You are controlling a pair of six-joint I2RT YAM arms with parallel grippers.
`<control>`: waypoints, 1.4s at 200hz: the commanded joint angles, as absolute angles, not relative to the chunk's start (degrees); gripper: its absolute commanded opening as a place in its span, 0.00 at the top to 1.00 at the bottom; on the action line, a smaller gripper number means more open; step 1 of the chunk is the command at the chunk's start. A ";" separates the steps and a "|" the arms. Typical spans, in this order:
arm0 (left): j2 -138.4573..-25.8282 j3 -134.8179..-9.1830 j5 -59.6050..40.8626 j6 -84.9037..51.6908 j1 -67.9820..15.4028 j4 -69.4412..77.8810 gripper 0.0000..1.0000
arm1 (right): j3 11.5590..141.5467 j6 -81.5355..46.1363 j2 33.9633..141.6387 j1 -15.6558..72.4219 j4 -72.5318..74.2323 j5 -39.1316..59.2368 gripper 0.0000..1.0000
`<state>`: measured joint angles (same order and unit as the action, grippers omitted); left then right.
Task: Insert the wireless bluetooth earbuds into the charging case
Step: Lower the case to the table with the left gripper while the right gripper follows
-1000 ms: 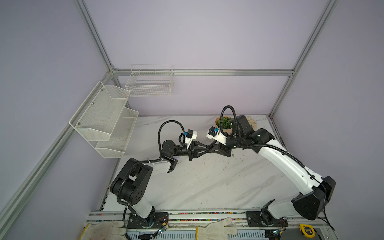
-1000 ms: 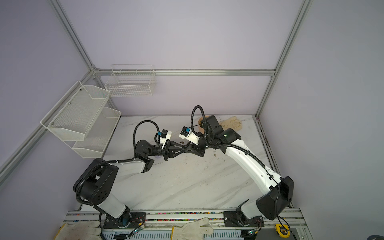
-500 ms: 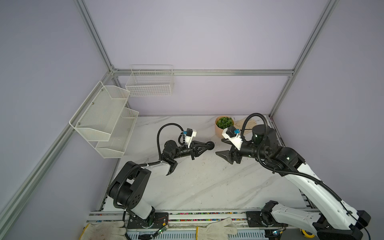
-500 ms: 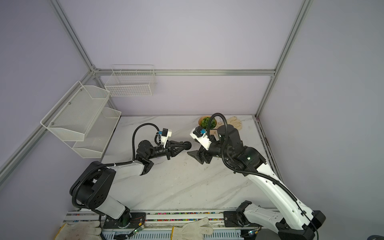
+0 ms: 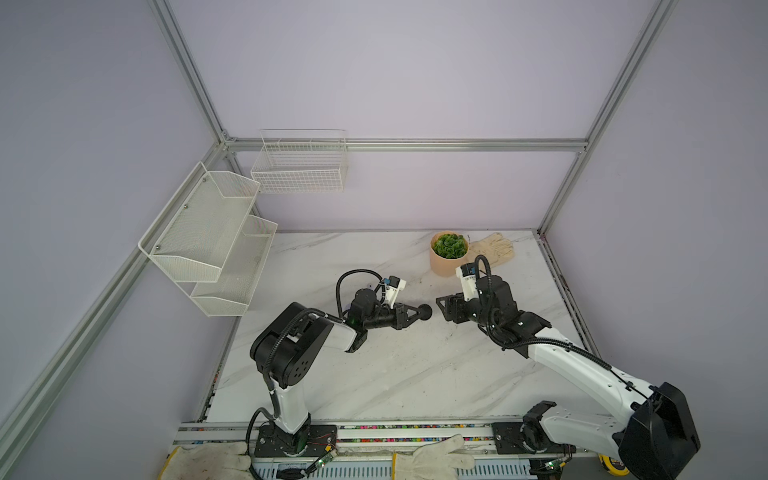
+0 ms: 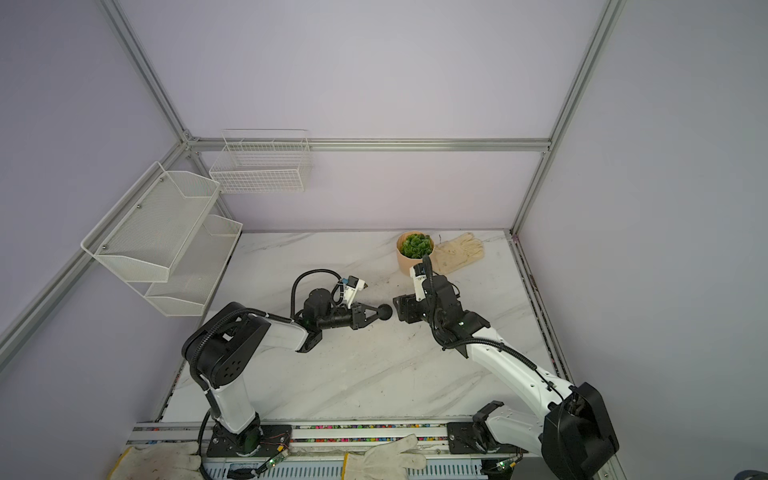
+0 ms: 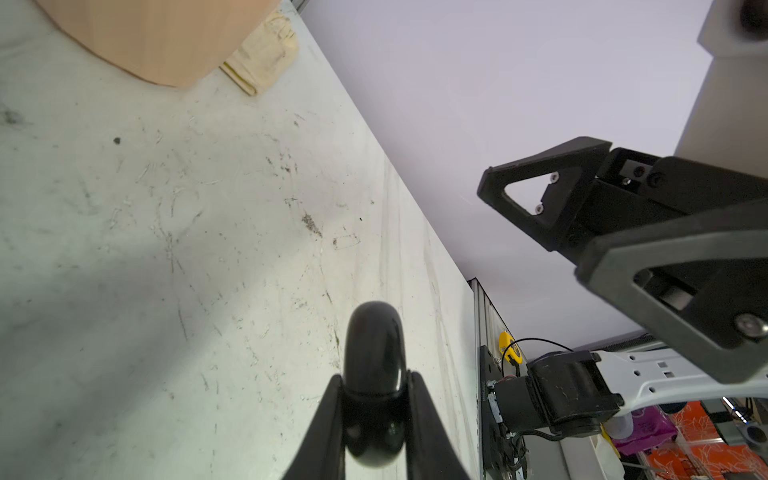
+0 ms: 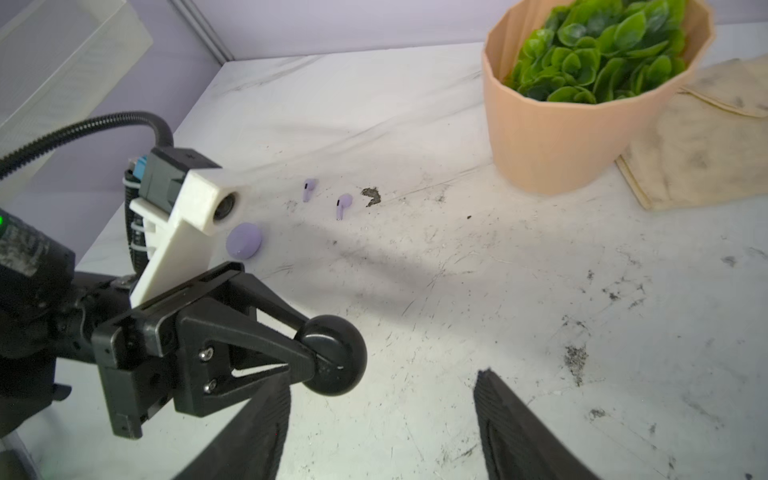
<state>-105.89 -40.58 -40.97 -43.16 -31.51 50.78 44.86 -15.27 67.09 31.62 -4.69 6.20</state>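
My left gripper (image 5: 417,312) is shut on a round black charging case (image 5: 424,311), held above the table, and the case looks closed. The right wrist view shows this case (image 8: 332,355) sticking out past the left fingertips. My right gripper (image 5: 441,305) faces it from a short gap away, open with nothing between its fingers (image 8: 511,415). Two pale lilac earbuds (image 8: 308,189) (image 8: 344,204) lie on the marble beyond the left gripper. A closed lilac round case (image 8: 244,241) sits near them. No black earbuds show.
A peach pot with a green plant (image 5: 448,257) and a cream glove (image 5: 494,247) stand at the back right. White mesh shelves (image 5: 208,241) and a wire basket (image 5: 299,162) hang on the left and back walls. A brownish debris bit (image 8: 371,195) lies by the earbuds.
A second ago both grippers met at the black case. The right gripper has opened and pulled back to the right, while the left gripper keeps the case.
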 commanded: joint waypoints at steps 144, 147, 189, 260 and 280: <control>-115.11 -65.16 -27.40 -45.94 -38.05 22.83 1.00 | 39.74 -28.30 77.41 24.25 6.37 10.55 0.23; -115.25 -65.35 -27.22 -45.96 -38.08 22.61 1.00 | 39.62 -28.30 77.51 24.25 6.40 10.57 0.24; -116.62 -68.18 -25.14 -47.08 -38.67 18.69 1.00 | 37.92 -28.24 77.31 23.78 7.84 9.24 0.26; -118.84 -72.15 -25.25 -47.55 -39.45 13.90 1.00 | 36.74 -28.44 78.40 23.31 9.67 10.37 0.30; -119.16 -72.80 -25.33 -47.81 -39.46 12.87 1.00 | 36.59 -28.21 78.40 23.27 10.01 10.73 0.30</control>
